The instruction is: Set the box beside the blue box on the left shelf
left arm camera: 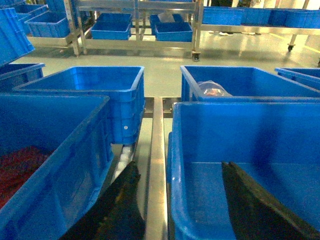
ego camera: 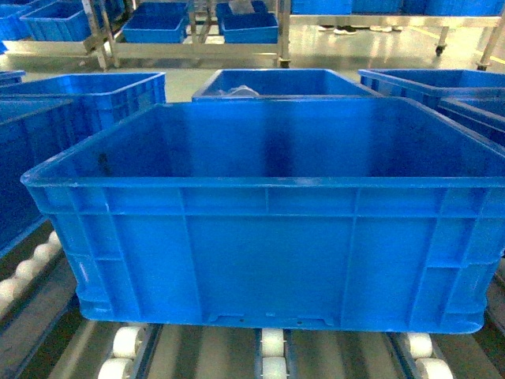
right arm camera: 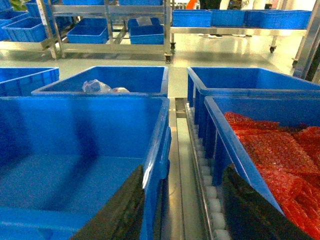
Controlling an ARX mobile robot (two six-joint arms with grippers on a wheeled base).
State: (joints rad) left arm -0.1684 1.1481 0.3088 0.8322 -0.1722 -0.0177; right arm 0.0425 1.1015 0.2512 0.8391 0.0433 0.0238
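Box [ego camera: 268,237]: empty, sitting on the shelf [ego camera: 272,347] rollers, filling the head view.
Shelf: grey rails with white wheels; a metal divider [left arm camera: 156,165] runs between lanes.
Neighbours: crates on both sides hold red items [right arm camera: 280,155]; the crate behind [right arm camera: 115,80] holds a clear bag.
Left gripper [left arm camera: 180,200]: jaws spread, straddling the box's left wall.
Right gripper [right arm camera: 182,210]: jaws spread, straddling its right wall.
Room: grey-green floor [left arm camera: 162,70], metal racks [ego camera: 189,31] with blue bins.

We see the box [ego camera: 268,260], a large bright-blue plastic crate with a thick rim and ribbed walls, sitting upright and empty on the left shelf [ego camera: 272,347], whose grey rails carry rows of small white wheels.
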